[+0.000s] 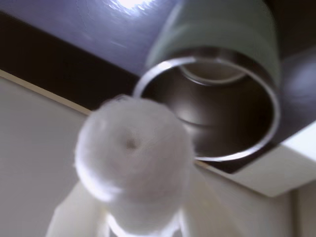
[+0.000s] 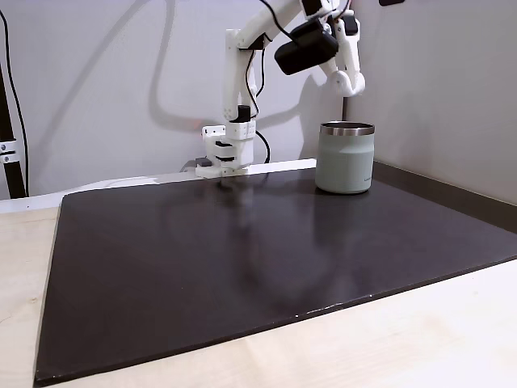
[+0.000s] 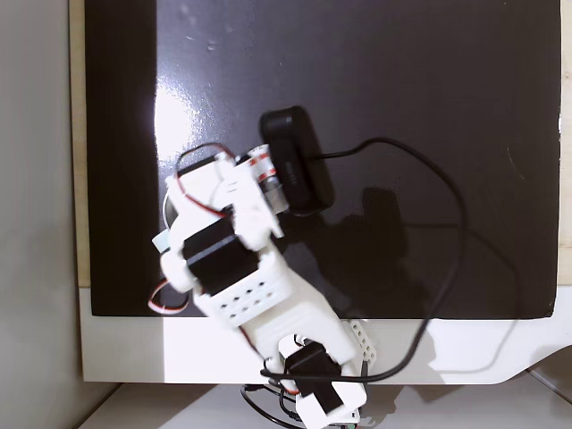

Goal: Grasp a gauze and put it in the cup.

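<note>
In the wrist view the gauze [image 1: 133,163] sits closest to you, a fuzzy white roll seen end-on, blurred; the pale fingers [image 1: 69,217] of the gripper [image 1: 140,224] close in on it from below on both sides, so the roll is pinched between them and held clear of the surface. Just beyond it and to the upper right lies the open mouth of the cup [image 1: 222,34], its shiny metal rim and dark steel inside facing you; the roll overlaps the rim's near left edge in that view.

In a fixed view from the side, you see pale wooden tabletop [image 2: 404,339] nearest, then a broad dark mat [image 2: 242,267] with a dull sheen; the cup [image 2: 346,158] stands upright near the mat's far right corner, and the gripper [image 2: 352,82] hangs above its rim, apart from it; behind is a plain light wall [image 2: 97,89] crossed by cable shadows, with the arm's base [image 2: 222,153] at the mat's far edge.

From above, in a fixed view, the arm [image 3: 241,268] covers the cup; the mat [image 3: 429,107] throws back a bright glare at the left.
</note>
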Available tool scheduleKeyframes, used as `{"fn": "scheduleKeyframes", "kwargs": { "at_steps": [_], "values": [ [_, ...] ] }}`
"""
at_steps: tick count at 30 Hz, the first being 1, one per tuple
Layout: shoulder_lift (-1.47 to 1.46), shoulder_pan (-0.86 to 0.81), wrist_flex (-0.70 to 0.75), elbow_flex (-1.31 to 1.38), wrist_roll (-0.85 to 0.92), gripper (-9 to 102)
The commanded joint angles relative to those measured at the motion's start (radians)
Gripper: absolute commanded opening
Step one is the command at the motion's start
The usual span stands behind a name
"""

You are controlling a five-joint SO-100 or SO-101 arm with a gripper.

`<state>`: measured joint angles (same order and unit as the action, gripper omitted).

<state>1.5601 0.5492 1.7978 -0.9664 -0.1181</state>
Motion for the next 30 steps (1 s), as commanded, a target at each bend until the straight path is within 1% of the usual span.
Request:
{"fn": "scheduleKeyframes", "kwargs": {
  "at_steps": [1,6,23,24,28,30],
  "values": [
    [0.069,0.037,0.005,-0.057,0.035,0],
    [0.044,0.069,0.003,-0.126,0.038,0],
    [-0.029,0.098,0.002,-0.123,0.014,1],
    [-0.029,0.103,0.002,-0.124,0.015,3],
    [-0.031,0.12,0.002,-0.138,0.014,27],
    [-0.031,0.129,0.002,-0.14,0.014,35]
  ]
}}
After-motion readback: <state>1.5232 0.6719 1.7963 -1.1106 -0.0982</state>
